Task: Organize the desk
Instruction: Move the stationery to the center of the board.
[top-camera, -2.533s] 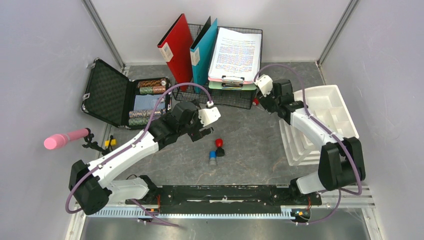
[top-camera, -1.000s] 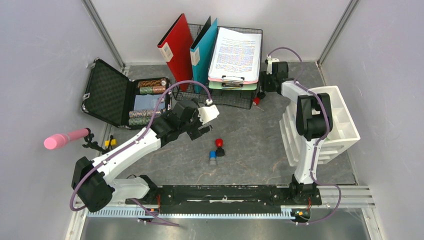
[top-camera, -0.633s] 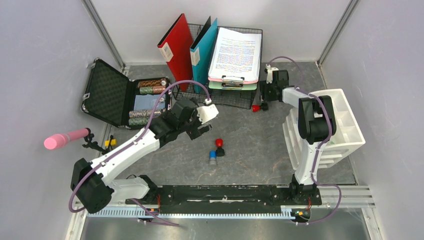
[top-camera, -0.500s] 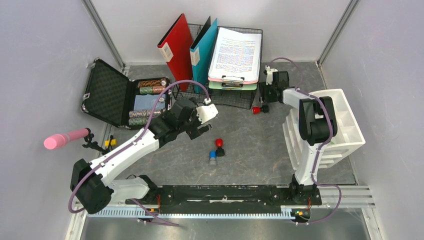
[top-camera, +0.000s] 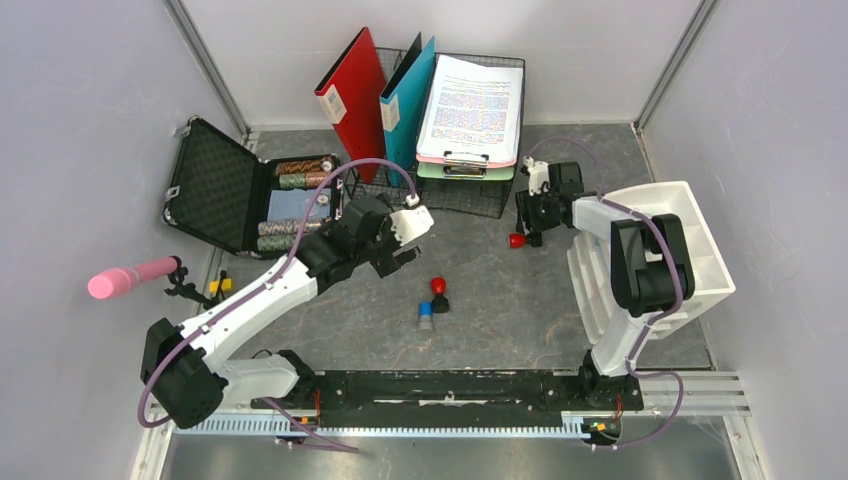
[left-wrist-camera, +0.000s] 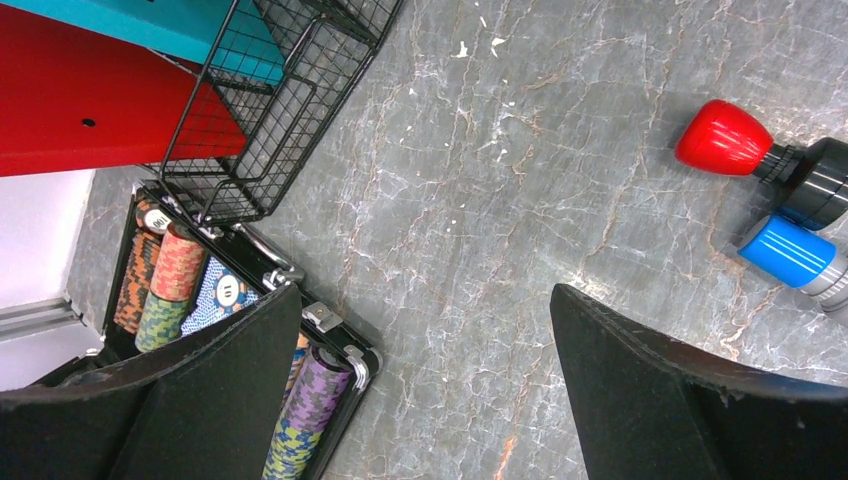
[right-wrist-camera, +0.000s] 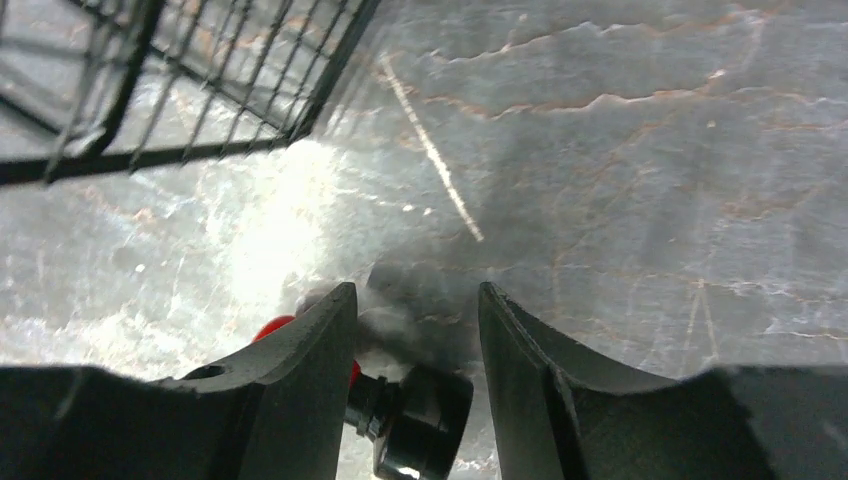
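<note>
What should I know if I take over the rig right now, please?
Left gripper: open and empty, above the desk near the case.
Right gripper: partly closed and empty, right by a red stamp beside the wire basket.
Done: nothing I can confirm.
Left: that stamp, plus a second red stamp and a blue stamp lying loose mid-desk, need putting away.

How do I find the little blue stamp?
Start at the middle of the dark desk, in front of the wire basket. Two small stamps lie side by side there. The blue stamp is farther from the basket; the red stamp is closer.
</note>
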